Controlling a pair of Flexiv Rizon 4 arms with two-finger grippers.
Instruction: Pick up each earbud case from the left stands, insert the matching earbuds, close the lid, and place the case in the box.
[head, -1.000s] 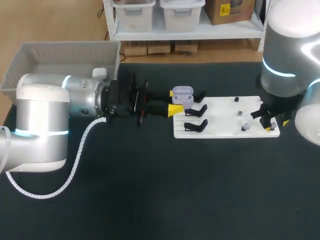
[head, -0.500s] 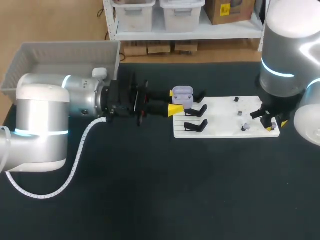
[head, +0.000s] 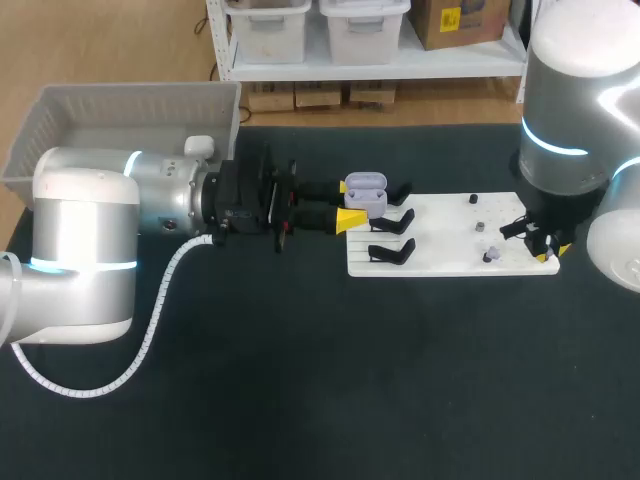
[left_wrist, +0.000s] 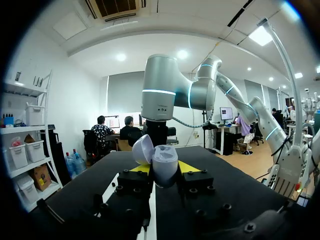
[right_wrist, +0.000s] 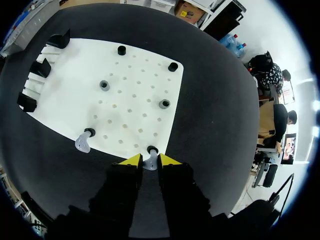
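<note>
We find the left gripper (head: 348, 204) clamped on the lilac case (left_wrist: 165, 162), one yellow tip on either flank, holding it above the black stands (head: 392, 250) at the left end of the white board (head: 450, 225). The case stands upright between the fingers with its lid (left_wrist: 142, 149) swung open. The right gripper (right_wrist: 150, 160) is down at the board's near right corner, its tips pressed to both sides of an earbud (right_wrist: 150, 163) that sits at a black peg there. A second earbud (right_wrist: 82, 143) rests at another peg along the same edge, apart from the gripper. A grey bin (head: 120, 110) stands at the table's (head: 300, 400) far left corner
</note>
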